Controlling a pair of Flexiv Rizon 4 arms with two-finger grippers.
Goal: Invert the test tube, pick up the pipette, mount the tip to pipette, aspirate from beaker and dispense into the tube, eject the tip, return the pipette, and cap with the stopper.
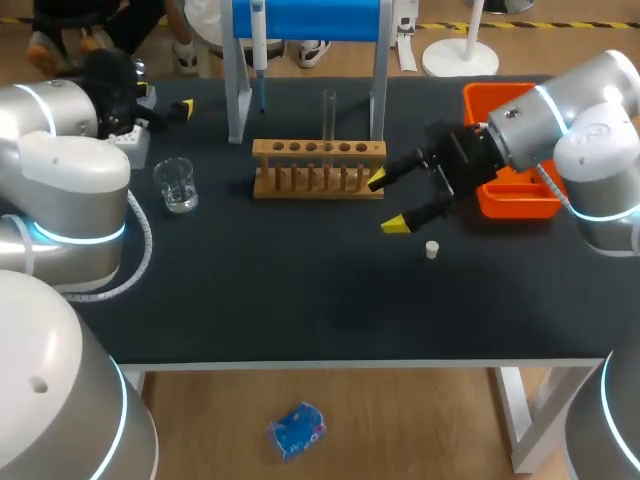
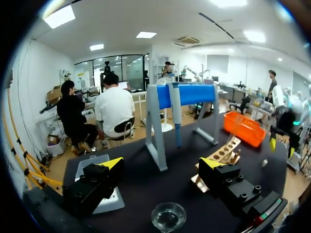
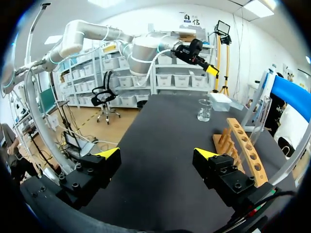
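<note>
A glass test tube (image 1: 328, 115) stands upright in the wooden rack (image 1: 318, 168). The pipette (image 1: 259, 50) hangs on the blue-topped stand (image 1: 310, 18). Left of the rack sits the beaker (image 1: 177, 185) with liquid, and a small white stopper (image 1: 432, 249) lies on the mat to the rack's right. My right gripper (image 1: 393, 200) hovers open and empty just right of the rack, near the stopper. At the far left my left gripper (image 1: 160, 105) is open and empty, behind the beaker (image 2: 168, 216). In the left wrist view the pipette (image 2: 177, 114) hangs ahead of the open fingers (image 2: 112, 162).
An orange tray (image 1: 510, 170) stands at the right behind my right arm. A white box (image 1: 135, 145) sits at the far left near my left gripper. The dark mat (image 1: 300, 290) covers the table to its front edge.
</note>
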